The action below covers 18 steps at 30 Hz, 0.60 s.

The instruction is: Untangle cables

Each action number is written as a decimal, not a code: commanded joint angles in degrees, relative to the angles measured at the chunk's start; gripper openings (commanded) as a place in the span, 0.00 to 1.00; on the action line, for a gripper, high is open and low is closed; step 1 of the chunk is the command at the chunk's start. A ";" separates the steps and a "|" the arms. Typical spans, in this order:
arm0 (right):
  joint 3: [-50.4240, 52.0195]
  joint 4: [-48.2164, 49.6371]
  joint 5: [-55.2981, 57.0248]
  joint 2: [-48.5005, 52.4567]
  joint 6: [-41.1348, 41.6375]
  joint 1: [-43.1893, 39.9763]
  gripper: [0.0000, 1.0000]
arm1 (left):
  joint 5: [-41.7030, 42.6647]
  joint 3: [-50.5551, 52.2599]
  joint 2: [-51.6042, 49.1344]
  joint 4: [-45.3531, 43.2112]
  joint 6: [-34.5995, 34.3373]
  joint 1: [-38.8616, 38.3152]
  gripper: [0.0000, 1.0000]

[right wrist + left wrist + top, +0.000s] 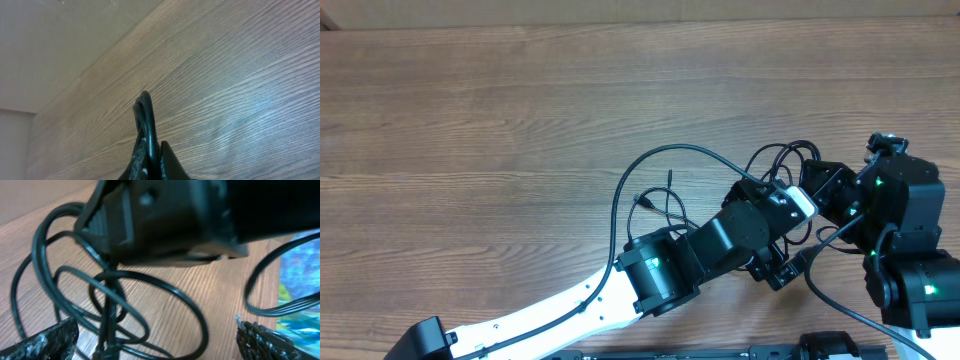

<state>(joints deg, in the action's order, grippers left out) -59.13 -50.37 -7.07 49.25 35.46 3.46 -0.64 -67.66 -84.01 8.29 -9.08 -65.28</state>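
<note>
The cables [785, 152] hang in a loose tangle above the wooden table [470, 120], right of centre in the overhead view, where the two arms meet. A few thin strands with small plug ends [646, 200] trail off toward the middle of the frame, just beside the left arm.

The left arm [660, 265] comes in from the lower left corner. Its white link rises to a black joint, and the dark forearm reaches up and to the right over the tangle. The right arm [905, 230] stands at the right edge, bent in toward the same spot, so that from above the two wrists sit close together.

In the left wrist view the left gripper [155, 335] hangs well above the table with its fingers [47, 342] spread wide, one in the lower left corner and one in the lower right, holding nothing. Between them several black loops overlap in the air above the wood. One strand climbs from the lower middle into a dark blurred block [165, 220] that fills the top of the frame.

In the right wrist view the right gripper [152, 162] is tilted so that the camera looks along the table toward a pale wall [60, 45] in the upper left. Its fingers are pinched tight on a bend of the cables, which stands up from the tips as a narrow loop in the lower middle of the frame
</note>
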 commanded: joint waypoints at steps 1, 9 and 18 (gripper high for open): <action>-1.27 0.90 -1.36 -0.37 -0.74 0.04 0.04 | 1.42 -0.87 1.29 -0.37 -1.53 -0.02 1.00; -1.29 2.29 -7.89 -0.37 1.25 0.02 0.04 | -11.80 -0.85 1.25 0.96 -9.88 0.00 1.00; -1.29 2.23 -9.73 -0.37 1.18 0.02 0.04 | -31.23 -0.85 1.25 3.87 -21.55 0.00 1.00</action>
<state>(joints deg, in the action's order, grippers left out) -59.13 -48.64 -15.88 49.25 36.45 3.46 -22.68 -67.66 -84.01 12.12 -25.47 -65.28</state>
